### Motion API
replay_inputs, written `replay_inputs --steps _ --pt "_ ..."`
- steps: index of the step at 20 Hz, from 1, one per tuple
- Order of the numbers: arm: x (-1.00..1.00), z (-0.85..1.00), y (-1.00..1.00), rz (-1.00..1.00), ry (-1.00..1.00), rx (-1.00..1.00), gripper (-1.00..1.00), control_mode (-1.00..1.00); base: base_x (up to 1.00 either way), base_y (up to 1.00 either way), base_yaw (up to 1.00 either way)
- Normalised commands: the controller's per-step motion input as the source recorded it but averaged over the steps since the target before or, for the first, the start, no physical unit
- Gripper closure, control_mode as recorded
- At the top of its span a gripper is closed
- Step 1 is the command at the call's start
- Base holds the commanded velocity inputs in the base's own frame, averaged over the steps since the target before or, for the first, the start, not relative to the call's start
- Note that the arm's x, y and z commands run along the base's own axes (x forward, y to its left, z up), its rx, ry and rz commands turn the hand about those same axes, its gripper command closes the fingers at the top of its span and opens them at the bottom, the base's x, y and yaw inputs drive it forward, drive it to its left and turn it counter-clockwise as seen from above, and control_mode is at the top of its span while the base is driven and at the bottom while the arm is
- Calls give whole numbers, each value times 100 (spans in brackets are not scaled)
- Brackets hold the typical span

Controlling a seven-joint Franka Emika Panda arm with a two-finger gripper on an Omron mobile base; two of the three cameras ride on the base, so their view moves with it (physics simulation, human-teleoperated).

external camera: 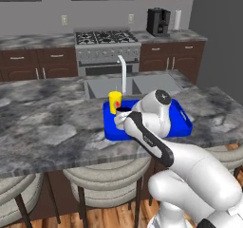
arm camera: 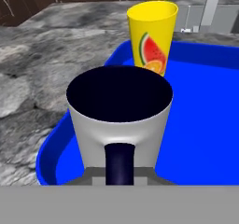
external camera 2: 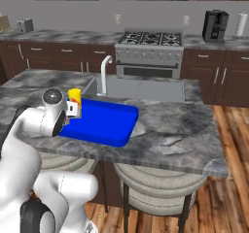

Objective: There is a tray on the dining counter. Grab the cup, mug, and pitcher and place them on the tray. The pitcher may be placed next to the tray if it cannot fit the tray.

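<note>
A bright blue tray (external camera: 182,122) lies on the grey marbled dining counter (external camera: 47,122) just in front of the sink. The yellow cup (arm camera: 151,36) with a watermelon picture stands upright in the tray's far left corner (external camera: 114,102). My gripper (arm camera: 120,176) is shut on the silver-grey mug (arm camera: 119,120). It holds the mug upright by its dark handle, which faces the hand. The mug is over the tray's near left part, just in front of the cup. I cannot tell whether its base touches the tray. The pitcher is out of view.
A sink with a tall white faucet (external camera: 122,72) is set in the counter behind the tray. Round stools (external camera: 102,179) stand under the counter's near edge. A stove (external camera: 107,39) and a coffee machine (external camera: 158,22) are at the back wall.
</note>
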Motion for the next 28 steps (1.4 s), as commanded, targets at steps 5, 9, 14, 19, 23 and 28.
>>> replay_inputs --steps 5,9,14,19,23,28 --pt "26 -19 0 0 -1 0 100 -100 0 0 0" --pt "22 -21 1 0 0 0 100 -100 0 0 0" --pt "23 -21 6 0 0 0 100 -100 0 0 0" --pt "19 -13 5 0 0 0 100 -100 0 0 0" --pt "1 -2 1 0 1 0 100 -100 0 0 0" --pt "0 -24 3 0 0 0 100 -100 0 0 0"
